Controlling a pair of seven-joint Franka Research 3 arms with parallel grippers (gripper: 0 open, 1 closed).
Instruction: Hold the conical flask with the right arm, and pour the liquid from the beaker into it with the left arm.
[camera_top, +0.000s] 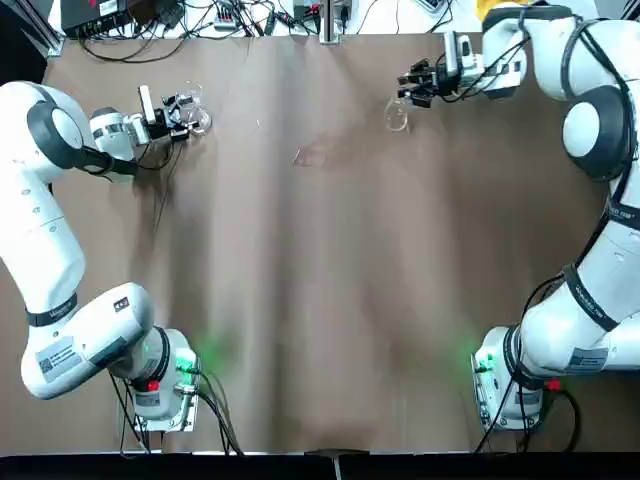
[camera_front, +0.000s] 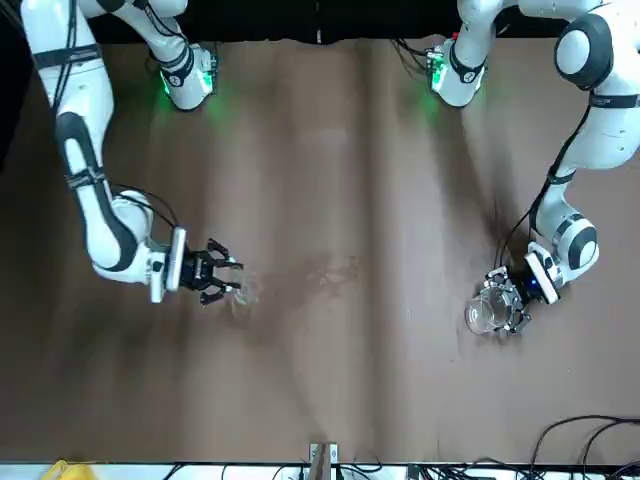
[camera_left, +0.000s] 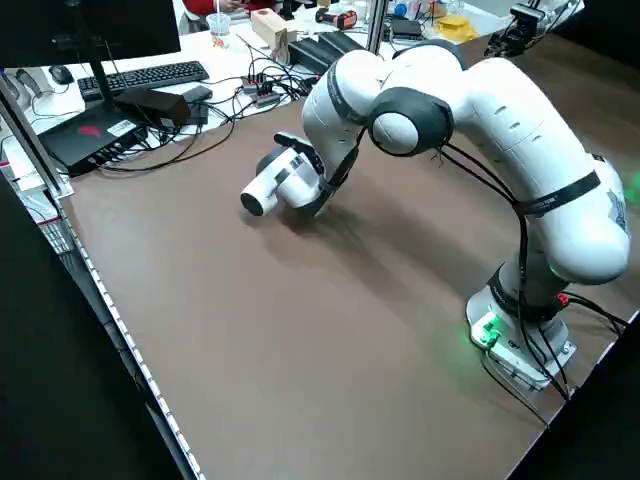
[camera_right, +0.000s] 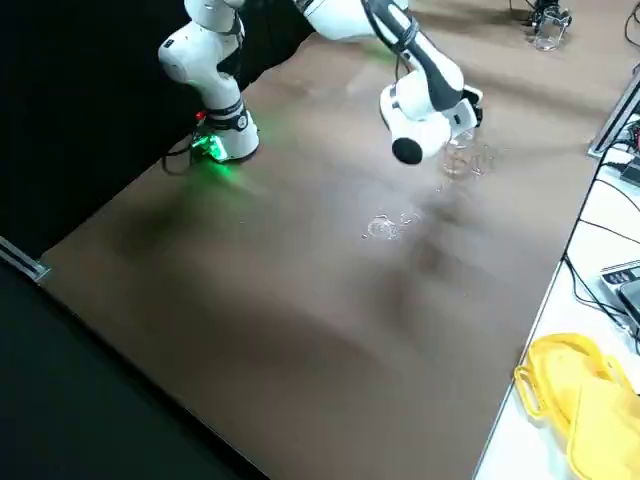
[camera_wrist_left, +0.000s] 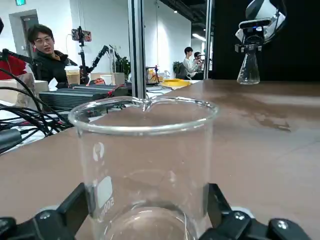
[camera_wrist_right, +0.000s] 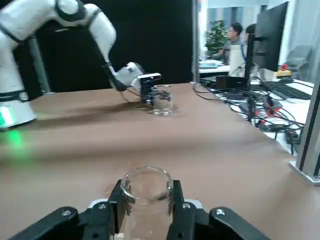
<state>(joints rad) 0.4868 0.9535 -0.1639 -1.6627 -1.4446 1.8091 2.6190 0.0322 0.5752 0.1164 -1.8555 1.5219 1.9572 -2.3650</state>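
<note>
I had two arms over one worktop (camera_top: 330, 300), and each of my two pincers had one piece of glassware between its fingers. My left pincer (camera_wrist_left: 148, 192) was open around the single beaker (camera_wrist_left: 145, 167), one finger on either side of its straight wall, the wide round mouth facing up. It was at the far left part of the worktop, and white markings showed on its side. My right pincer (camera_wrist_right: 148, 185) gripped the single conical flask (camera_wrist_left: 248, 71) by its narrow upper part, two fingers on opposite sides, with the broader base down. That was toward the far right, well apart from the beaker. Both vessels stood roughly upright; I could not tell whether either base touched the surface.

The worktop was brown and broad, with soft shadows across it. One wet-looking patch (camera_right: 385, 227) shone between my two pincers, with small clear drops around it. Green light glowed beside each of my two bases.

Beyond the edge lay a white table (camera_left: 230, 60) with one black monitor (camera_left: 90, 40), one keyboard (camera_left: 150, 80), one mouse (camera_left: 61, 75) and a tangle of black cables (camera_left: 235, 105). A yellow item (camera_right: 580, 400) lay near the edge on my right. I counted three people in the left wrist view: one dark-clothed person (camera_wrist_left: 52, 65) fairly near and two people (camera_wrist_left: 194, 64) farther back in the white-walled room.
</note>
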